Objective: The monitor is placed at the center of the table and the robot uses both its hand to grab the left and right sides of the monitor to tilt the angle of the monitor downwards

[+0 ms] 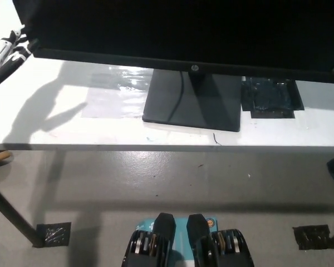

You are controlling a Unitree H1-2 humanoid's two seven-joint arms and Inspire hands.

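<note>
- White left hand (8,53) sits at the far left edge of my head view, right at the monitor's lower left corner; only part of it is in frame and I cannot tell whether it grips the bezel or just rests beside it.
- Right hand: nowhere in frame; the monitor's right side runs off the picture.
- Monitor (183,30) fills the whole top of the view, dark screen, its bottom bezel slanting slightly down toward the right, logo at mid-bezel.
- Table (61,122), white, spans the full width; its front edge runs straight across the middle of the frame, grey floor below it.
- Bare tabletop lies open between my left hand and the stand, crossed by a broad shadow.
- Stand base (189,103), a dark flat slab, sits under the screen's centre, its front edge set back from the table's front edge, with a cable (181,89) running down onto it.
- Clear shiny patch (119,89) lies on the table just left of the base.
- Black tape patch (270,97) lies just right of the base, near but not under it.
- Table leg (11,214) slants down at lower left to a tape square (53,233) on the floor; a second tape square (312,236) sits lower right.
</note>
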